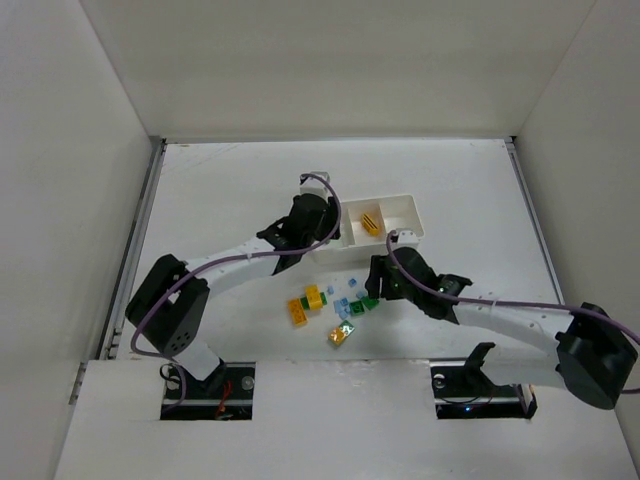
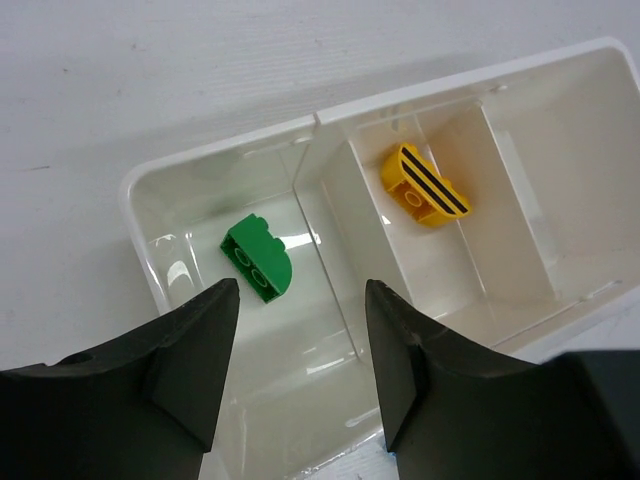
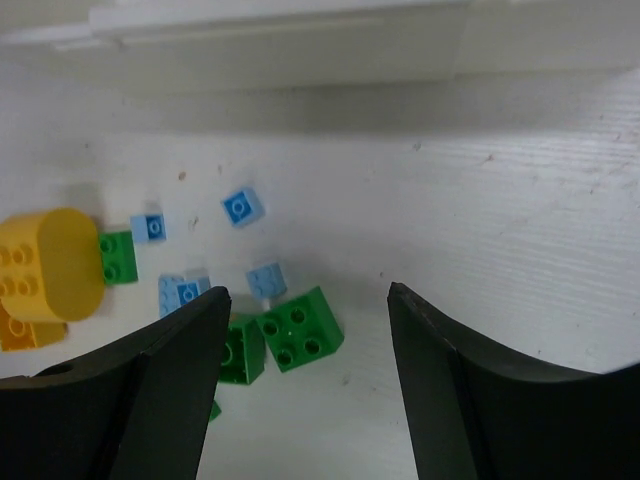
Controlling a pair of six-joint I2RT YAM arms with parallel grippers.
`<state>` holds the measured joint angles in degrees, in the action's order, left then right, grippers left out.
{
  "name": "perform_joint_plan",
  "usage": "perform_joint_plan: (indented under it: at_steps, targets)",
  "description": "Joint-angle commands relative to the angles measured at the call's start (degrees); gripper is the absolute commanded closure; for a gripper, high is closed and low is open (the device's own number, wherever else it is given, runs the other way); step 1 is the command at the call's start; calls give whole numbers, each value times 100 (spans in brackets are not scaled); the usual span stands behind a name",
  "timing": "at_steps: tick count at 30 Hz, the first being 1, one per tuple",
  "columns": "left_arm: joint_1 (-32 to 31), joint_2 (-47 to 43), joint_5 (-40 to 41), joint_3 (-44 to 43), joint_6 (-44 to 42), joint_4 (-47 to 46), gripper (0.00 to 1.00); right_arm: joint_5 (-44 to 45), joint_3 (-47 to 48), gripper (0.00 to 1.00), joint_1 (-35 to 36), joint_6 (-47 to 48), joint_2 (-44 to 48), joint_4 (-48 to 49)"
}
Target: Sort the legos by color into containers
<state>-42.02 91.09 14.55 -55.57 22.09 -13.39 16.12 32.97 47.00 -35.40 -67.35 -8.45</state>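
Sorting is under way, with most bricks not yet placed. The white rectangular plastic tray holds two. A green rounded plastic brick lies in the end compartment on the left arm's side, and a yellow rounded plastic brick with black stripes lies in the middle compartment. No brick shows in the third.

The left gripper hangs over the tray, above the divider between those two compartments. Its jaws are spread with nothing between them, so I judge its delivery done. Its next job is a trip away from the tray for another piece.

The right gripper hovers on the near side of the tray, jaws spread and empty, over the loose pile of small plastic bricks. A green square studded brick sits under the gap between its jaws. A second green brick lies just beside it, partly hidden by a finger, and a pale blue brick lies just beside it toward the tray. The pick probably calls for a straight descent and a close that takes one green brick without shoving its neighbours.

Only the left wrist view shows the green brick in the tray, because from above the left arm covers that end. The right wrist view separates the pile by colour. Only the top view shows both arms and the pile near the tray.
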Motion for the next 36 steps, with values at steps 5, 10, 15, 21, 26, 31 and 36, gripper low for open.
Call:
perform_joint_plan:
  at_steps: [5, 10, 15, 21, 26, 31, 36]
  targets:
    - [-240, -1372, 136, 651, -214, 37, 54, 58, 429, 48, 716, 103, 222, -491]
    - [-320, -2453, 575, 1574, 49, 468, 55, -100, 841, 47, 1412, 147, -101, -114]
    - [-206, -3351, 936, 2295, 436, 828, 55, -12, 1483, 34, 1684, 103, -1164, 448]
    - [-39, -3905, 796, 2823, 911, 1084, 55, 31, 2265, 29, 1781, 121, -2413, 546]
    - [14, -4230, 716, 3096, 1043, 1163, 55, 119, 2600, 38, 1799, 68, -2941, 450]
    - [102, -4433, 629, 3175, 1052, 1216, 54, 224, 2793, 54, 1799, 42, -3178, 116]
    - [146, -4573, 488, 3105, 1061, 1233, 53, 567, 2811, 75, 1799, 24, -2899, -25]
